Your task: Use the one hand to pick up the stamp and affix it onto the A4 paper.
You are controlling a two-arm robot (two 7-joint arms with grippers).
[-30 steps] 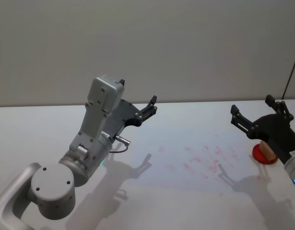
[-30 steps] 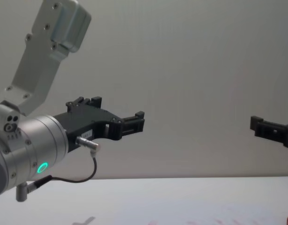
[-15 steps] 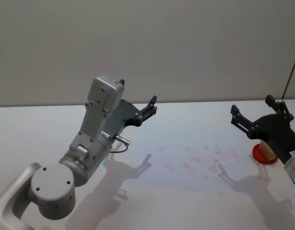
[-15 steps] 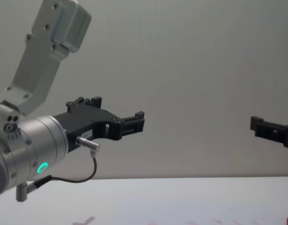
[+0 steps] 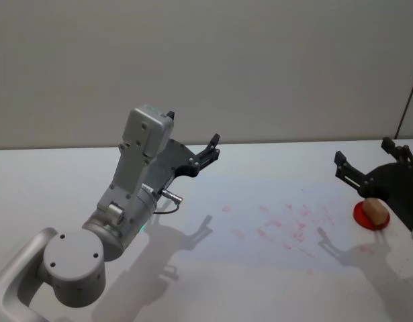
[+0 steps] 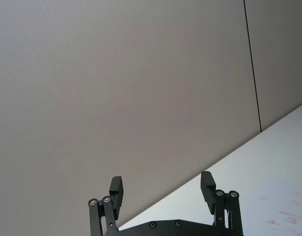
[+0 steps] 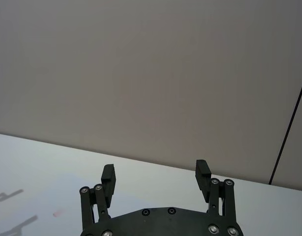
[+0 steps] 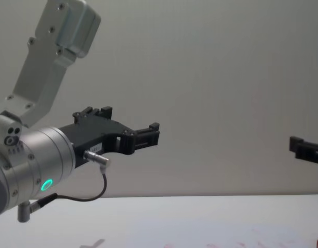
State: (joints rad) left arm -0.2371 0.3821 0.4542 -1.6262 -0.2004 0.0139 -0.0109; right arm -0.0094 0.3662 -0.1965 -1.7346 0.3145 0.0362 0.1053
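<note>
The stamp (image 5: 375, 209), a tan block, stands on a round red pad (image 5: 362, 217) at the table's right side. The A4 paper (image 5: 260, 201) lies flat in the middle, dotted with faint pink marks, and its marks also show low in the chest view (image 8: 226, 244). My right gripper (image 5: 364, 153) hovers open above the table, just beside and over the stamp, holding nothing; its fingers stand wide apart in the right wrist view (image 7: 155, 174). My left gripper (image 5: 213, 144) is raised over the table's left half, open and empty (image 6: 161, 187).
The white table (image 5: 58, 181) runs back to a plain grey wall. My large left arm (image 5: 125, 208) takes up the front left. A thin dark line (image 5: 409, 100) runs down the wall at the far right.
My right gripper has drawn back to the right, uncovering the stamp on its red pad. The left arm has not moved.
</note>
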